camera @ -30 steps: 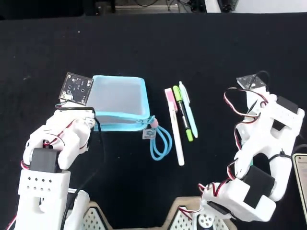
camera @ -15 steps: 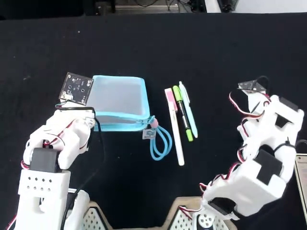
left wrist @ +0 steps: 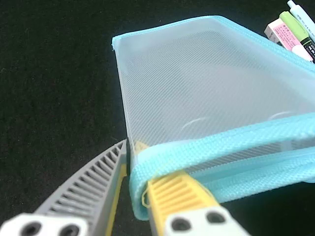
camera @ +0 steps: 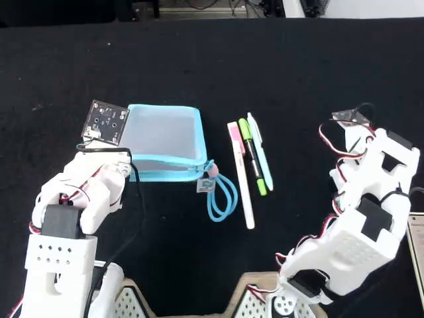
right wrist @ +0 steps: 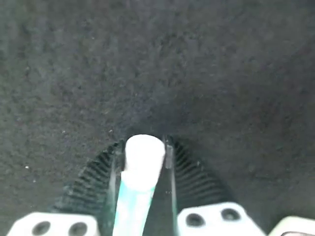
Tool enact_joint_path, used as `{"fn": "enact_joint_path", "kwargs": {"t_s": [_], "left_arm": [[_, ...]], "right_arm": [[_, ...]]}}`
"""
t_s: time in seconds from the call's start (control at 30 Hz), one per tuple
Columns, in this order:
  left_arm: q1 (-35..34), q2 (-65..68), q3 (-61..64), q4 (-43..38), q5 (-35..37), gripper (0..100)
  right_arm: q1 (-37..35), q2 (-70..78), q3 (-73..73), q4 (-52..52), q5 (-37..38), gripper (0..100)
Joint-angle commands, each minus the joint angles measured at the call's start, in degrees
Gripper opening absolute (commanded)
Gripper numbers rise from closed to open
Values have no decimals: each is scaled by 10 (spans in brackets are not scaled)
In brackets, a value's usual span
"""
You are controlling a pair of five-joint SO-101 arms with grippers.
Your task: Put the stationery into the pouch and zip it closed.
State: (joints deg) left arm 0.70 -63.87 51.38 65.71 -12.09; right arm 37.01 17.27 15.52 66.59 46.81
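Item: pouch (camera: pixel 165 139), pale mesh with a light blue zip band, lying flat on the black bench (camera: pixel 298 66), left of centre.
Pouch mouth: along the long edge nearest the arms; the zip pull (camera: pixel 212 171) and blue strap loop (camera: pixel 224 196) sit at its right-hand end.
Left claw (left wrist: pixel 132 152): closed on the pouch's blue edge at the near left corner, the yellow finger seemingly under the band and the grey finger outside it.
Right claw (right wrist: pixel 143 143): clamped on a white and teal pen (right wrist: pixel 142 156), above bare bench on the far right.
Held pen, axis: it appears to run along the claw's fingers, its white end level with the fingertips.
Loose stationery: pink and white pen (camera: pixel 240 175), green highlighter (camera: pixel 252 156) and pale teal pen (camera: pixel 260 152), side by side just right of the pouch, long axes running away from the arms.
Key relation: the pouch lies to the right claw's left, well apart, with the three loose pens between. The mouth's long axis runs left to right, so the held pen likely needs turning to match it.
Nearer arm: the left, touching the pouch; the right holds the pen.
Stage, as judged: first item in hand, nothing seen inside the pouch, zipping not yet begun.
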Motion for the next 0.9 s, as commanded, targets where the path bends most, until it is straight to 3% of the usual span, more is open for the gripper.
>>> {"fn": "enact_joint_path", "kwargs": {"t_s": [0.0, 0.27, 0.47, 0.67, 0.87], "left_arm": [[-2, 1, 0, -4, 4, 30], [-2, 1, 0, -4, 4, 30], [-2, 1, -18, -4, 0, 30], [-6, 6, -95, 2, 4, 30], [-3, 8, -190, 86, 4, 30]], "right_arm": [[-8, -65, -31, 25, -24, 11], [-62, -288, -29, 158, -25, 11], [-157, -480, -29, 248, -69, 11], [-279, -675, -29, 255, -154, 11], [-404, -804, -29, 239, -233, 11]]}}
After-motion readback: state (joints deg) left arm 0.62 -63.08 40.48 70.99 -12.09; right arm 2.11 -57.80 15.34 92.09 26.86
